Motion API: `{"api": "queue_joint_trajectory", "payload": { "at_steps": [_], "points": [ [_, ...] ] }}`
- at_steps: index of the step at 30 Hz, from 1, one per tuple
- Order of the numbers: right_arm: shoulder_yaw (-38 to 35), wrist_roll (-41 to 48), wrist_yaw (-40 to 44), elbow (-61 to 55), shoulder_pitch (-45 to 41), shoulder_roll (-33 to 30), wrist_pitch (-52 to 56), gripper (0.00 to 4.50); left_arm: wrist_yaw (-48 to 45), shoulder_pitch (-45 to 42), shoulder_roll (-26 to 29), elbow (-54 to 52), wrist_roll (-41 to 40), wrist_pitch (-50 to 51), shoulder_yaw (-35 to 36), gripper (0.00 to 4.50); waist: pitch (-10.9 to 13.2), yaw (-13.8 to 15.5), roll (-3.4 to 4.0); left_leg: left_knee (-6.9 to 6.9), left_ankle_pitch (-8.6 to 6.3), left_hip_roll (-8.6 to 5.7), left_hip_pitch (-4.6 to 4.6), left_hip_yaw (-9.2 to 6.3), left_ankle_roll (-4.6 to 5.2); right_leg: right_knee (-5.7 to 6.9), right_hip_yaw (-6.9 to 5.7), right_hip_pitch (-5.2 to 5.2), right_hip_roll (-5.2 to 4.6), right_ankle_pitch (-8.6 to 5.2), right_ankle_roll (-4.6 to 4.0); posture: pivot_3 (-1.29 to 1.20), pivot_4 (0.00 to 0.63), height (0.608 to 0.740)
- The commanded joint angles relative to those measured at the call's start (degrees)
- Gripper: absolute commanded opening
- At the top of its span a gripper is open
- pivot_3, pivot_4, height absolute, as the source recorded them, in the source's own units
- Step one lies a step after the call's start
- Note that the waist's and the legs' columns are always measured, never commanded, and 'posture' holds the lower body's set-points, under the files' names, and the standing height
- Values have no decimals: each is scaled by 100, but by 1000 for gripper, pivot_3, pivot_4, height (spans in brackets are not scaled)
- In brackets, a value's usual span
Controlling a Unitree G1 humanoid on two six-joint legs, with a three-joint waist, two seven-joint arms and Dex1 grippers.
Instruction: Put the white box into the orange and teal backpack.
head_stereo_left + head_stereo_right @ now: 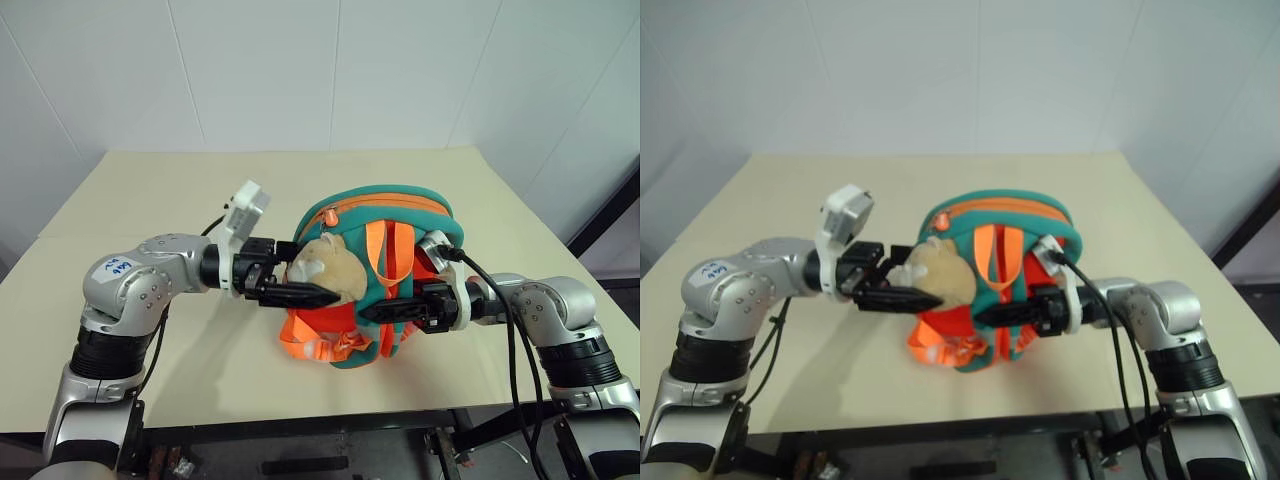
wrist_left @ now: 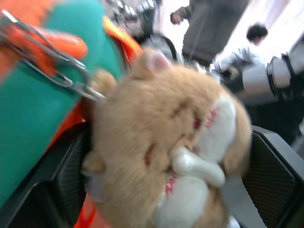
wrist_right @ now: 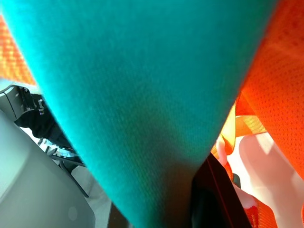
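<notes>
Backpack [image 1: 385,215], orange and teal, stands near the middle of our beige surface [image 1: 140,200], held up between both arms. Our right gripper [image 1: 375,312] has its fingers closed on a teal strap [image 3: 142,95] at the near right side. Our left gripper [image 1: 315,290] comes in from the left, fingers spread wide on either side of the tan plush toy [image 2: 166,142], not yet squeezing it.

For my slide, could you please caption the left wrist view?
Open left hand straddling the tan plush toy clipped to the orange and teal backpack.
</notes>
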Motion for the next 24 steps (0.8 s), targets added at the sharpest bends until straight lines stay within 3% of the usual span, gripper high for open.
{"api": "queue_joint_trajectory", "payload": {
  "at_steps": [1,12,17,24],
  "points": [
    [-91,91,44,-110,-24,14,-28,86,147,-22,-18,-115,-247,64,279,4494,0,7,0,1,0,0,0,0,0,-1,0,0,0,0,0,0,150,740],
    [-74,64,78,-60,-60,7,-50,86,-4,146,238,-276,-418,139,291,1870,0,2,0,1,0,0,0,0,0,-1,0,0,0,0,0,0,150,740],
    [-66,55,73,-62,-60,13,-46,86,-330,195,625,-207,-252,-101,325,1699,0,-2,0,1,0,0,0,0,0,-1,0,0,0,0,0,0,150,740],
    [-88,69,49,-91,-25,15,-34,86,-818,36,1649,736,192,-364,506,1699,0,-12,0,-6,-1,0,0,2,-1,-6,0,-4,1,-1,-2,0,150,740]
  ]
}}
